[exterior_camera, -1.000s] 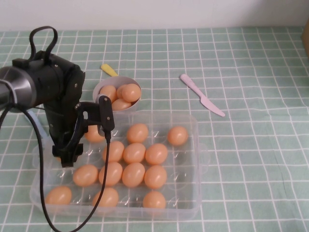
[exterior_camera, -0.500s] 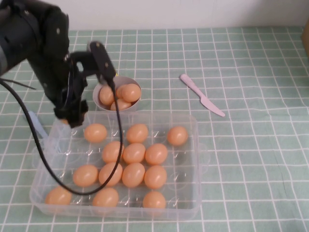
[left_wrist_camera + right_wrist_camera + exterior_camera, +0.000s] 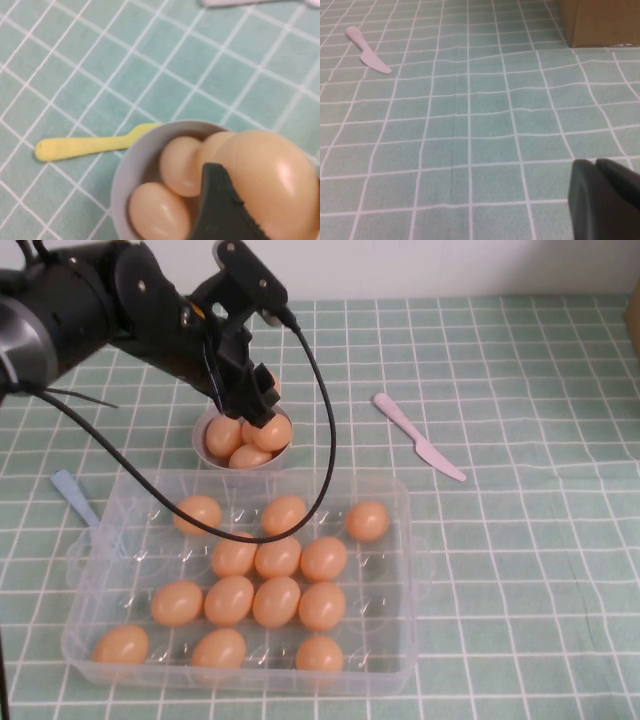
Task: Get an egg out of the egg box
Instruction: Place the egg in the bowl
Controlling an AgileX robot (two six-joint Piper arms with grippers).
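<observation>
Green checked cloth with white grid lines covers the table. On it sits the large clear plastic egg box, holding over a dozen matte orange-tan eggs in its dimples. Just beyond the box stands a small greyish-lilac round bowl with several eggs already in it.

The left gripper hangs directly above the bowl, its fingers closed around the egg, a smooth, plain orange-tan egg with a faint sheen. One dark finger shows against its side in the wrist view.

Probable hazards:
- Releasing from this height could let the egg strike those in the bowl and roll over the rim.
- A smooth, rounded shell gives little grip, so it may slip sideways.

The right gripper is parked low over bare cloth, well apart; its fingers are shut on nothing. A pink plastic knife and a yellow spoon lie nearby.
</observation>
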